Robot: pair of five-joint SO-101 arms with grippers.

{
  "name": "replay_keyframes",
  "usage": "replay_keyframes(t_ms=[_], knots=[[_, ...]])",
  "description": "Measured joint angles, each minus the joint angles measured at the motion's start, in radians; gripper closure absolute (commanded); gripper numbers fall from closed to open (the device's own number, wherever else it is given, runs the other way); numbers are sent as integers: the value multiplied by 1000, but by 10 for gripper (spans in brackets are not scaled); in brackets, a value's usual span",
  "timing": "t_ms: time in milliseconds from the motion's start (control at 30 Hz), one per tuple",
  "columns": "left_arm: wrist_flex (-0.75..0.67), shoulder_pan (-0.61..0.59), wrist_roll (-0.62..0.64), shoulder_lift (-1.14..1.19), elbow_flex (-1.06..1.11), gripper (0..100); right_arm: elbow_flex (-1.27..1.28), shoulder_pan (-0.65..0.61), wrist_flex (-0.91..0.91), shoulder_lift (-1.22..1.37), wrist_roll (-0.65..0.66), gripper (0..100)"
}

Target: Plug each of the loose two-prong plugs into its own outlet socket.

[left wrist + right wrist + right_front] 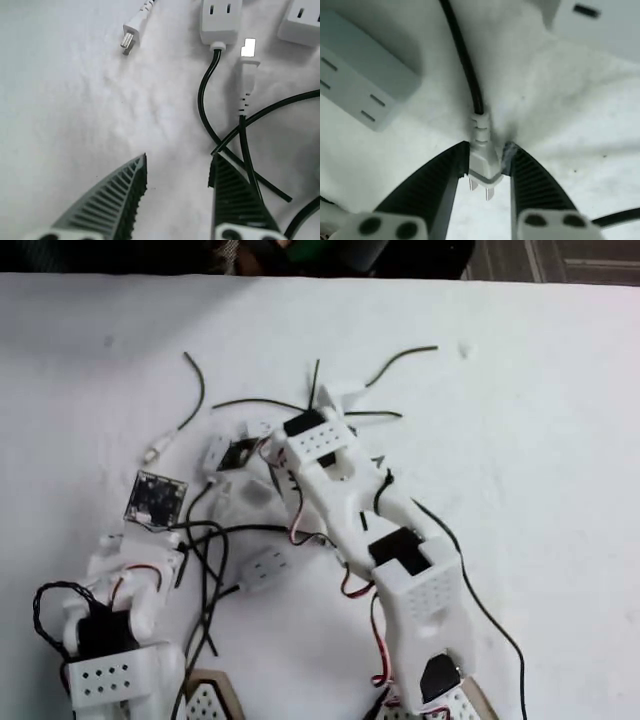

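Observation:
My right gripper [485,172] is shut on a white two-prong plug [482,155], its prongs pointing back between the fingers and its black cord [462,60] running away. A white outlet block [362,82] with slots lies close beside it. In the high view this arm [330,475] stretches to the table's middle. My left gripper [178,167] stands open above bare table. Ahead of it lie a loose white plug [129,40], a second plug [248,65] and a white outlet socket [220,20] on a black cord. The loose plug [158,450] lies just beyond the left arm [125,580].
Black cords [205,570] cross between the two arms, and one runs beside a left fingertip [232,190]. Another outlet block [265,568] lies between the arms, and another [305,22] sits beside the socket. Loose cord ends [400,360] lie farther back. The white table [540,440] is open on the right.

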Motion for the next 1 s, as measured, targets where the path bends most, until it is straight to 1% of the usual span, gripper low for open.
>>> replay_keyframes(t_ms=[167, 367, 500, 733, 867, 1000], knots=[[0, 0, 0, 0, 0, 789, -2, -26, 41, 6, -2, 982], [0, 0, 0, 0, 8, 789, 21, -18, 101, -94, -2, 982], [0, 0, 0, 0, 8, 789, 20, 37, 160, -247, 0, 982], [0, 0, 0, 0, 8, 789, 124, 126, 176, -539, -5, 982], [0, 0, 0, 0, 8, 789, 155, 192, 176, -654, -91, 982], [0, 0, 0, 0, 8, 789, 184, 305, 98, -669, -183, 982]])
